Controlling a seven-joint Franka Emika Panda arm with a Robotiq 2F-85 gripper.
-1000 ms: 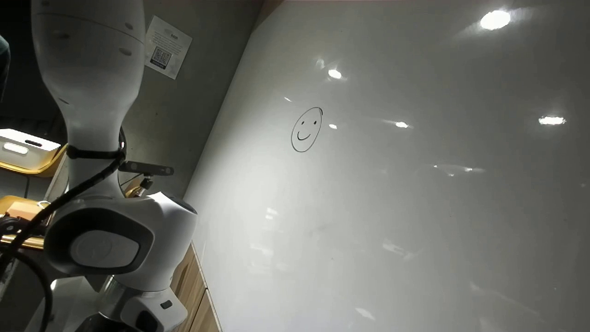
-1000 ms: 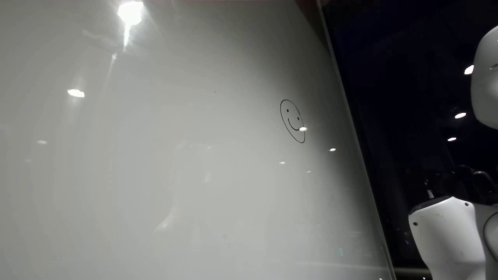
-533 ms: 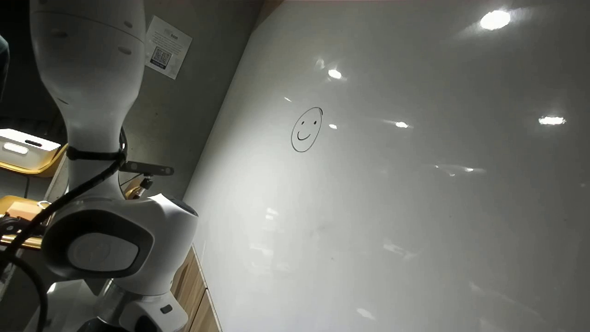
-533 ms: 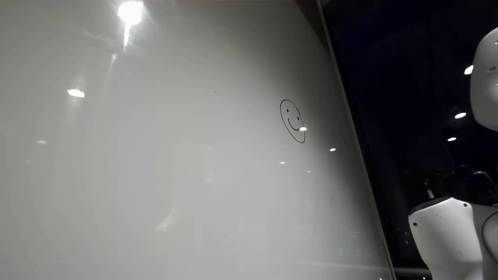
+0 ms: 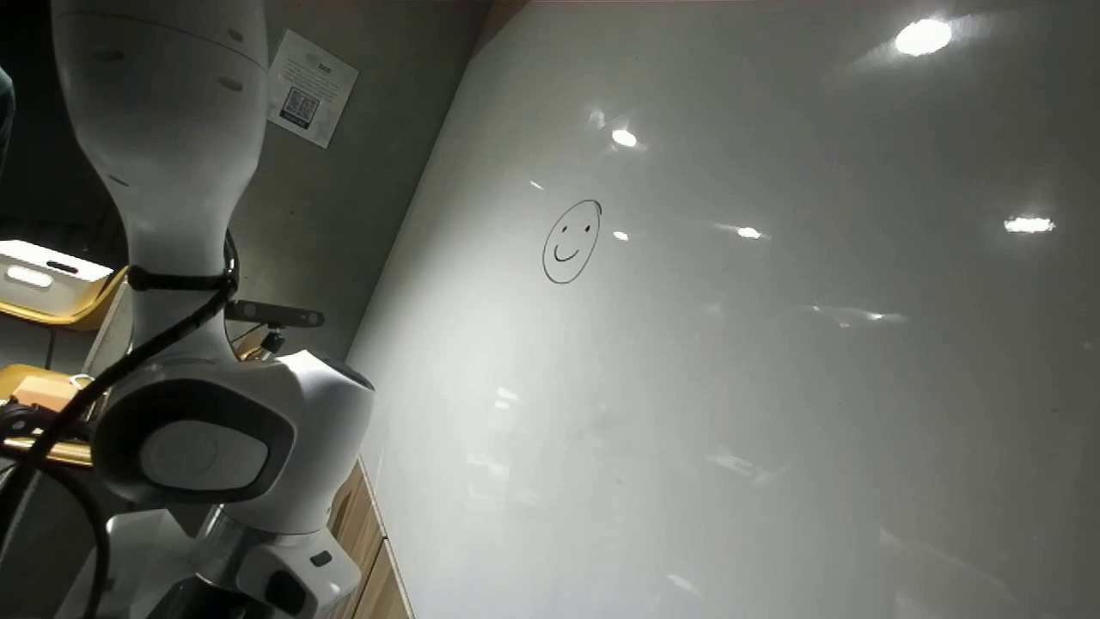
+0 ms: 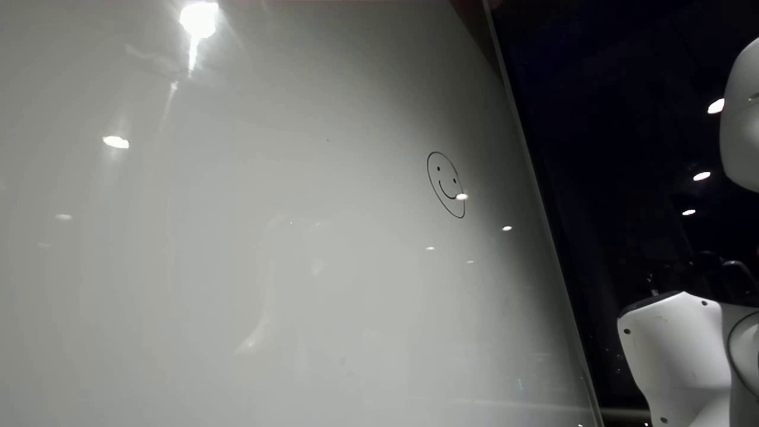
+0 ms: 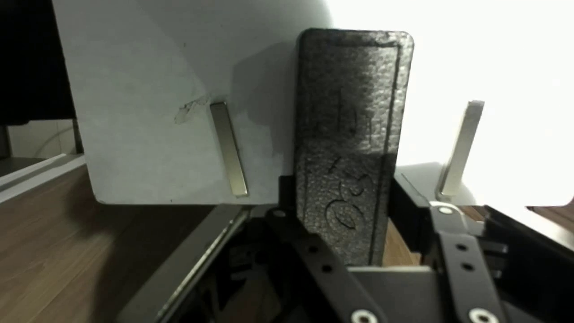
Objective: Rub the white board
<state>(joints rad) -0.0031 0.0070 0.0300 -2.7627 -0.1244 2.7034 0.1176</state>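
the white board takes up most of both exterior views, glossy and dotted with bright reflections. a smiley face is drawn on the white board in thin black line, nearer the edge where the robot arm is; its outline is whole. the robot arm is just beside that edge, a black cable strapped along it. a grey wall panel meets the same edge of the white board, and on that wall is a paper sheet with a square printed code. a small camera bar is near the white board's edge, and wood-grained fronts join the edge lower down. a white bin is well apart from the white board. in an exterior view a dark background lies past the white board's edge. in the wrist view the gripper is clenched on a dark textured block, one finger along each long side. the block is in front of a white panel carrying two metal strips, one either side of the block. it is unclear whether this panel is the white board, and whether the block touches it.
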